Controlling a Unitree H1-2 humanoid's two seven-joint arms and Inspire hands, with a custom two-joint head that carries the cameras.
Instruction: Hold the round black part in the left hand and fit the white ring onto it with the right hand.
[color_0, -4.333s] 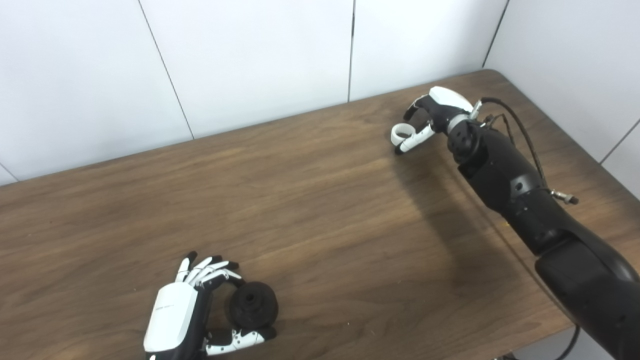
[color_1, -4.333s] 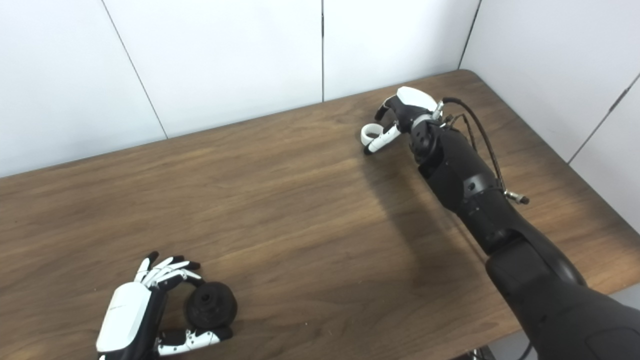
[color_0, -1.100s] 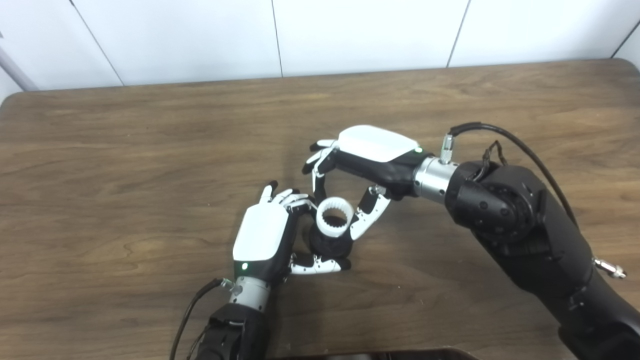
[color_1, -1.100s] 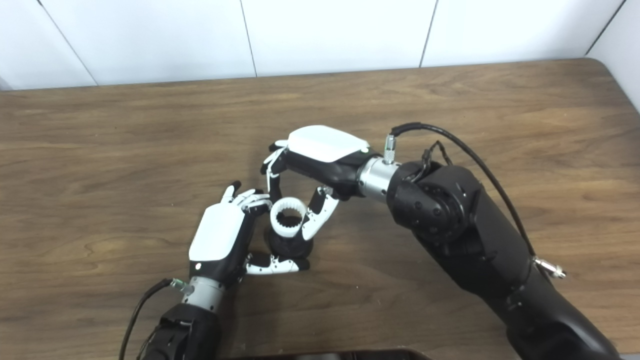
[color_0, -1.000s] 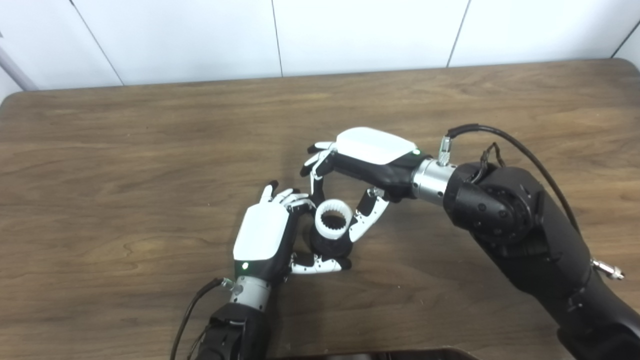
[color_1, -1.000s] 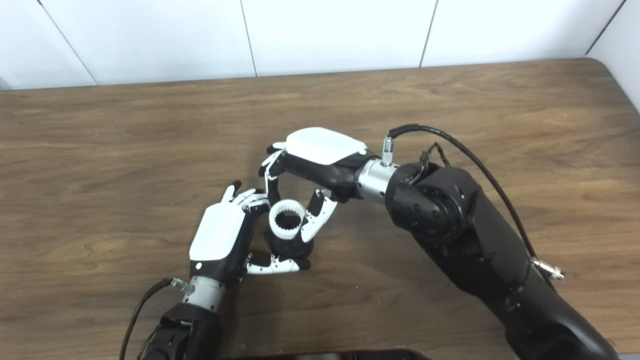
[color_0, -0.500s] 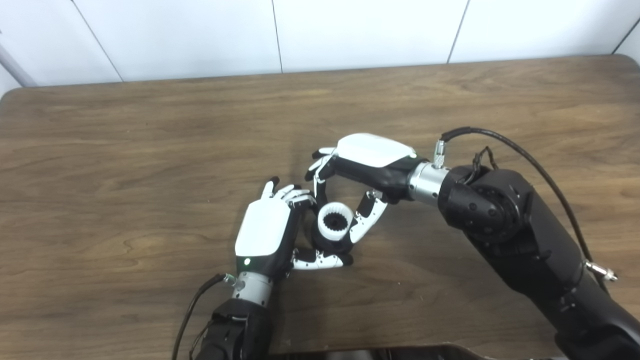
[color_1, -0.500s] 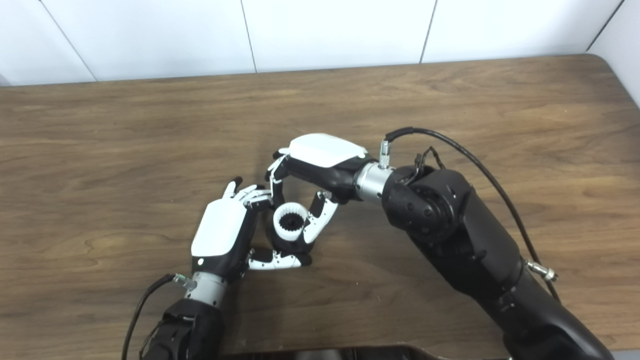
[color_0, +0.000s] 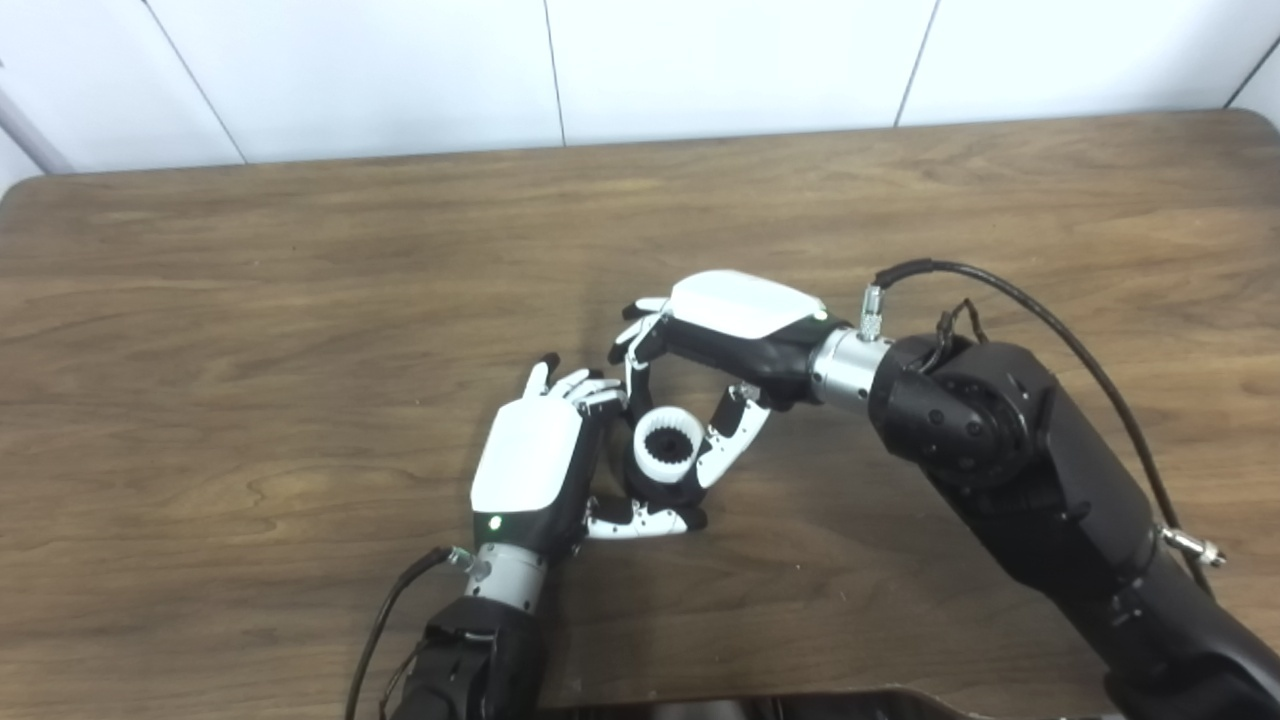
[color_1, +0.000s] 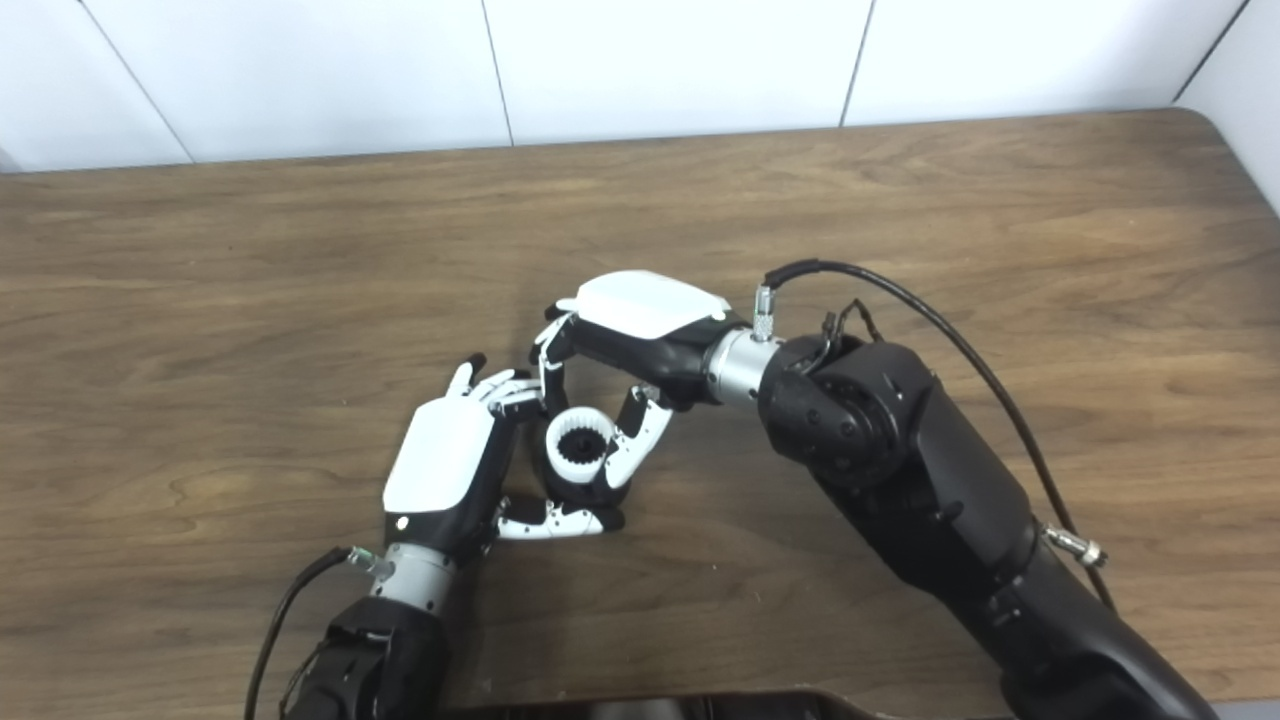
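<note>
My left hand (color_0: 535, 470) is shut on the round black part (color_0: 660, 490), holding it upright near the middle of the wooden table (color_0: 250, 300). The white toothed ring (color_0: 668, 448) sits on top of the black part, with the part's dark hub showing through its hole. My right hand (color_0: 725, 335) reaches over from the right and is shut on the ring, with fingers on its far side and the thumb on its right side. In the right eye view the ring (color_1: 582, 446) sits between my left hand (color_1: 447, 472) and my right hand (color_1: 640, 330).
The right arm (color_0: 1010, 470) and its black cable (color_0: 1010, 295) cross the right half of the table. White wall panels (color_0: 640, 60) stand behind the table's far edge. A dark edge (color_0: 760, 705) shows at the bottom of the picture.
Since 4.3 s ago the camera has turned; both hands came together at the table's middle. In the last second my right hand lowered the white ring onto the black part.
</note>
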